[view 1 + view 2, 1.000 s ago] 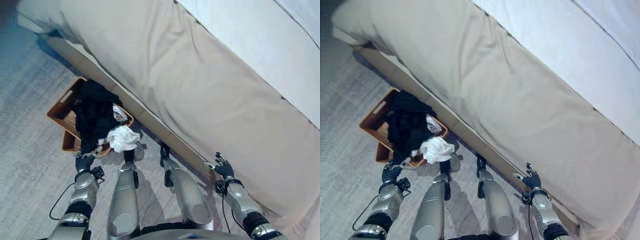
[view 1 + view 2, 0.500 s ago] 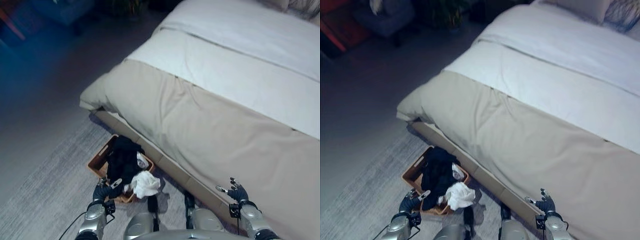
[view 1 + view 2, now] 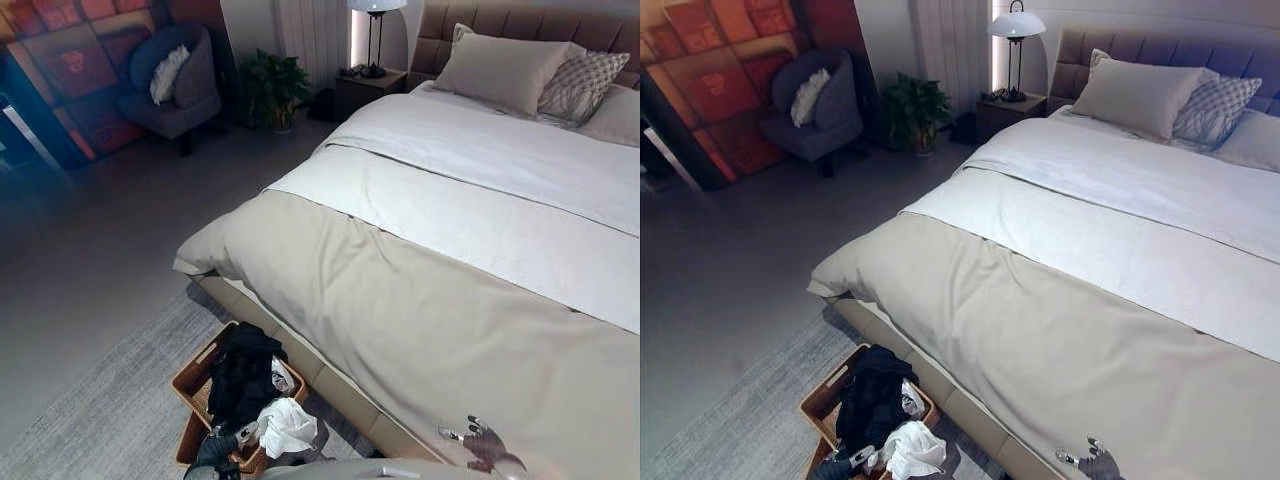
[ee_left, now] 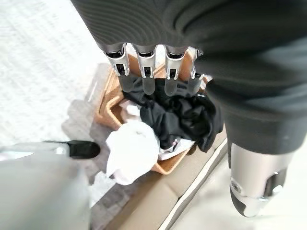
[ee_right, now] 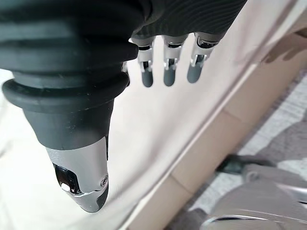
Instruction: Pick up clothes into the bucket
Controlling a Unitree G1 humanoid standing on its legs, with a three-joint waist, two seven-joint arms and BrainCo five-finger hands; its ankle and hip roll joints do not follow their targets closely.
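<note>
No legible writing is seen. Nearest, the left hand point(image 4: 158, 72) is held with straight, empty fingers above the basket point(image 3: 192, 380), where black clothes point(image 3: 240, 375) and a white garment point(image 3: 288, 428) are piled. The right hand point(image 5: 165, 67), fingers relaxed, is beside the bed point(image 3: 450, 300).

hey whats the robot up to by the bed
It is standing beside the bed over a brown basket on the rug. The basket already holds a black garment and a white cloth draped over its rim. The left hand hangs above the basket with straight fingers, holding nothing. The right hand is open near the bed's beige cover, also empty.
</note>
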